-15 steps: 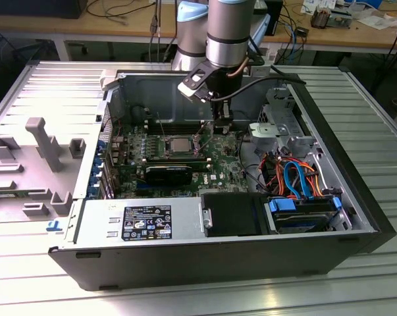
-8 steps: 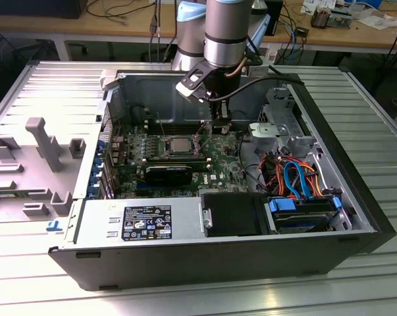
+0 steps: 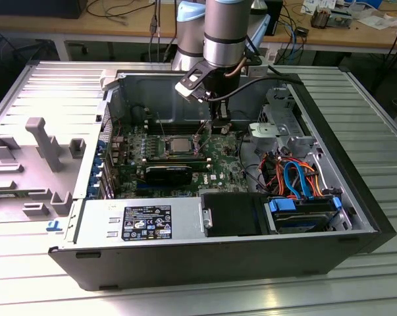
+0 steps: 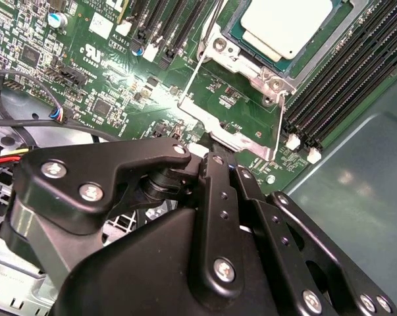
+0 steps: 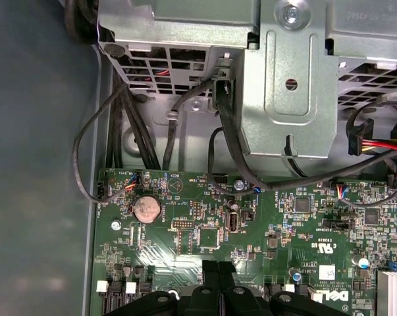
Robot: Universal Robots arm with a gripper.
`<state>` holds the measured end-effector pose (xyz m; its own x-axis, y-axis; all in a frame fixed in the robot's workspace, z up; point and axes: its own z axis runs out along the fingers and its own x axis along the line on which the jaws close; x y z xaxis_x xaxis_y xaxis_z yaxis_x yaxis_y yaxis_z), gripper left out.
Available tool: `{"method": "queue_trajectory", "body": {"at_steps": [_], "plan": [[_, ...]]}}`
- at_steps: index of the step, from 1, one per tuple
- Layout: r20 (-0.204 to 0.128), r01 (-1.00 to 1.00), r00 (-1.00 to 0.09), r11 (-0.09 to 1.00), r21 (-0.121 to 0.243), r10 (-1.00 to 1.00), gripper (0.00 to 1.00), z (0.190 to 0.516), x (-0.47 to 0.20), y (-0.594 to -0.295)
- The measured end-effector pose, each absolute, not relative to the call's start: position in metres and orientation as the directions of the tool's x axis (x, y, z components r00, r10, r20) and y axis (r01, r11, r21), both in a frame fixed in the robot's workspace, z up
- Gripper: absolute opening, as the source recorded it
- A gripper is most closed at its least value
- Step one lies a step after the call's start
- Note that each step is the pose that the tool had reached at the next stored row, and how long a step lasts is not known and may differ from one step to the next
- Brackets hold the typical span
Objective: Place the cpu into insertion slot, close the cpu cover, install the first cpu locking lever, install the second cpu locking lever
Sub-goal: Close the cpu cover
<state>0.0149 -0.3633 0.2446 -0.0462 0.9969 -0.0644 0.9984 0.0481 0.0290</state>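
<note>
The cpu (image 3: 179,143) (image 4: 287,26), a flat silvery square, lies in its socket on the green motherboard inside the open computer case. The cpu cover (image 4: 251,66), a silvery frame, stands open at the socket's edge. A thin wire locking lever (image 4: 193,78) runs along the socket's side, and in the exterior view a lever (image 3: 201,133) slants upward. My gripper (image 3: 219,128) (image 4: 214,146) (image 5: 218,266) hangs just beside the socket, toward the exterior view's right, fingers pressed together over the metal tab at the socket's edge. Nothing is pinched between them.
Black memory slots (image 4: 343,85) flank the socket. A metal drive cage (image 3: 277,125) (image 5: 290,85) with loose black cables stands close beside the gripper. Coloured cables (image 3: 293,174), a drive (image 3: 300,210) and the power supply (image 3: 145,220) fill the case's near side. A grey fixture (image 3: 43,141) sits outside.
</note>
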Motion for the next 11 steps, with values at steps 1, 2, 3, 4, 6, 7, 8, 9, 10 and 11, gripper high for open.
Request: {"method": "queue_trajectory", "body": {"at_steps": [1, 2, 3, 4, 6, 7, 8, 9, 10, 11], "plan": [[-0.064, 0.998, -0.046, 0.048, 0.029, 0.997, 0.11, 0.2446, 0.0147, -0.3633], [-0.064, 0.998, -0.046, 0.048, 0.029, 0.997, 0.11, 0.2446, 0.0145, -0.3633], [-0.064, 0.998, -0.046, 0.048, 0.029, 0.997, 0.11, 0.2446, 0.0141, -0.3633], [-0.064, 0.998, -0.046, 0.048, 0.029, 0.997, 0.11, 0.2446, 0.0138, -0.3633], [-0.064, 0.998, -0.046, 0.048, 0.029, 0.997, 0.11, 0.2446, 0.0132, -0.3633], [-0.064, 0.998, -0.046, 0.048, 0.029, 0.997, 0.11, 0.2446, 0.0126, -0.3633], [-0.064, 0.998, -0.046, 0.048, 0.029, 0.997, 0.11, 0.2446, 0.0122, -0.3633], [-0.064, 0.998, -0.046, 0.048, 0.029, 0.997, 0.11, 0.2446, 0.0120, -0.3633], [-0.064, 0.998, -0.046, 0.048, 0.029, 0.997, 0.11, 0.2446, 0.0118, -0.3633], [-0.064, 0.998, -0.046, 0.048, 0.029, 0.997, 0.11, 0.2446, 0.0116, -0.3633]]}}
